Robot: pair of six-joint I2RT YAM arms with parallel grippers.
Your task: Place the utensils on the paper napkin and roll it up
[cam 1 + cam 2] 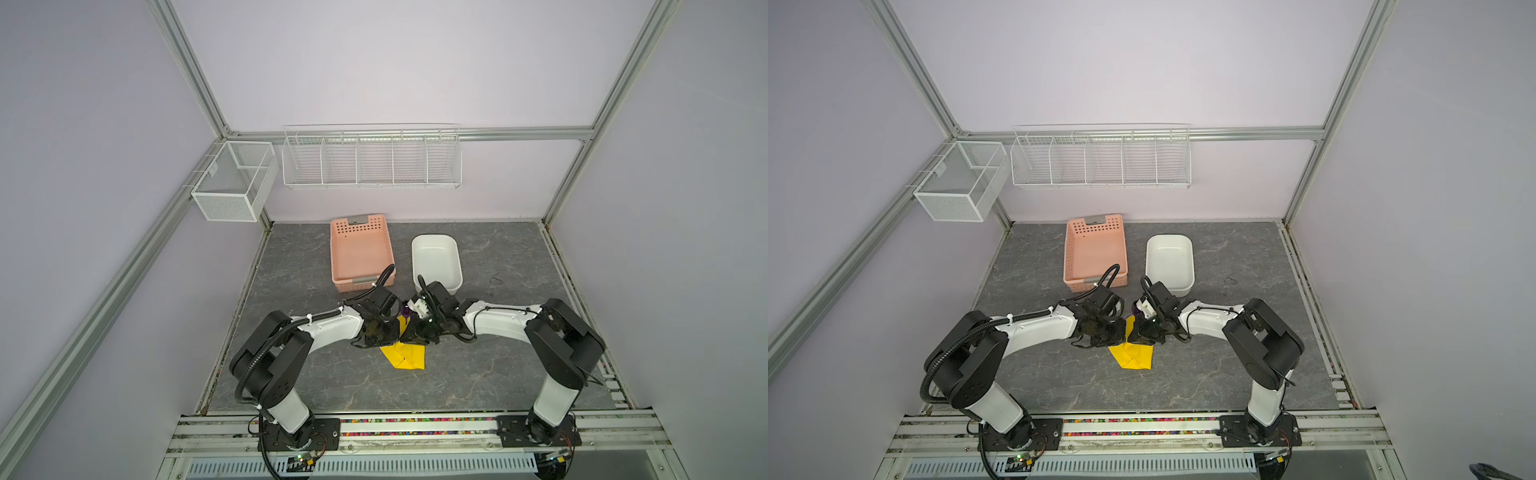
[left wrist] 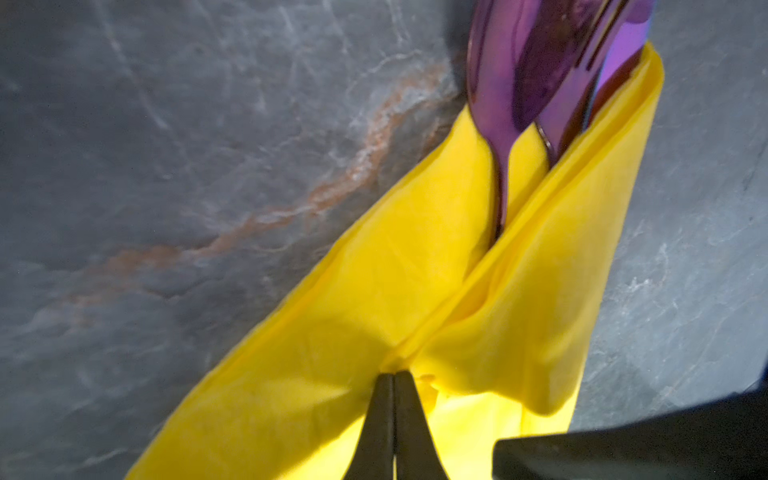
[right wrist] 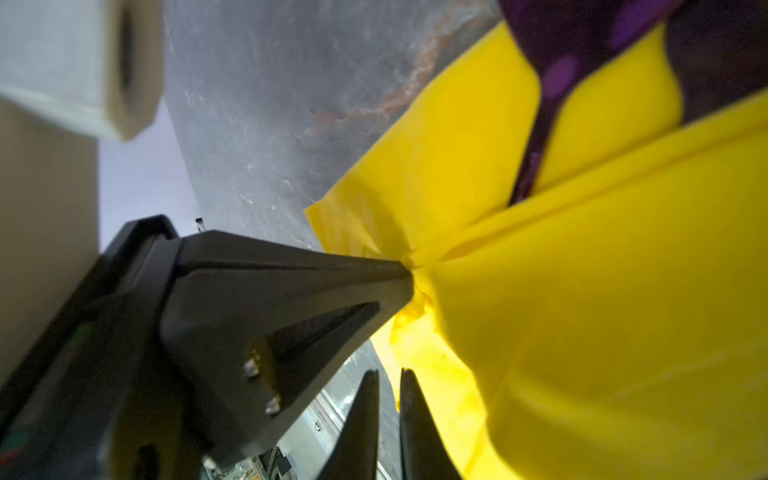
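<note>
The left gripper (image 2: 392, 376) has its fingers pressed fully together on a pinch of the paper napkin (image 2: 519, 311), at the fold where two layers meet. That hold is small and the paper thin. My reading is that a hard or sideways pull could tear it or slip it free, and the flap would then fall open.

In the middle, the napkin lies on the worktop (image 1: 498, 374) between the two arms, folded loosely over the utensils (image 2: 540, 83) rather than rolled tight. The wrap looks slack around the handles, so I judge that a roll started unevenly could skew the pieces or push them out of the open end.

The right gripper (image 3: 390, 374) sits just beside the napkin's edge, close to the left fingers. Its fingers are a sliver apart with nothing between them. Two grippers this close could knock together, or the right one could snag the paper as it closes.

In both top views the bundle's long axis runs front to back, slightly aslant. The shiny purple heads poke out of the far end, pointing towards the gap between the pink basket (image 1: 361, 226) and the white tub (image 1: 435, 236). The handles are hidden inside the fold, and the near end fans out wide.
</note>
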